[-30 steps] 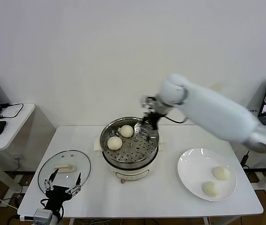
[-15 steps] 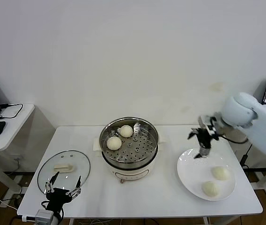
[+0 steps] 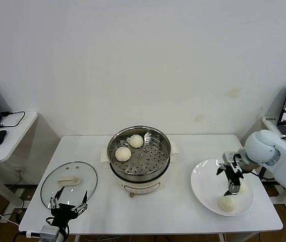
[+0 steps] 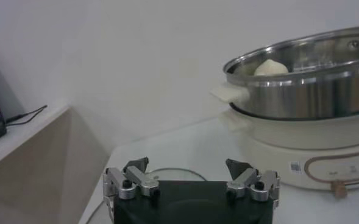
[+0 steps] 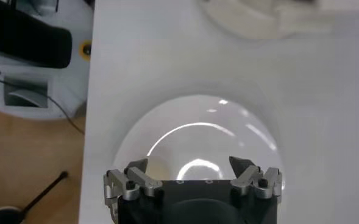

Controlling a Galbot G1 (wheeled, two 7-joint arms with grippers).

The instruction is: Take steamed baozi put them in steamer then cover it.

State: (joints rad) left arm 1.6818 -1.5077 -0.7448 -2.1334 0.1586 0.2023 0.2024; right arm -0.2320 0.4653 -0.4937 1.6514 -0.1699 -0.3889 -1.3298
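Right gripper (image 3: 232, 182): we see it spread wide, holding nothing, low over the plate (image 3: 203, 186).
Baozi (image 3: 227, 202): directly beneath and just nearer us; right arm closest.
Left gripper (image 3: 68, 205): open, idle by the counter edge.
Steamer (image 3: 139, 151): holds two.

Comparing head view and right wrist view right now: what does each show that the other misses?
Only the head view shows the steamer with two baozi on its tray, the glass lid lying on the table beside the open left gripper, and the baozi on the plate, with a second one mostly hidden behind the gripper. Only the right wrist view shows the floor well beyond the near table edge. Both show the white plate with the open right gripper above it.
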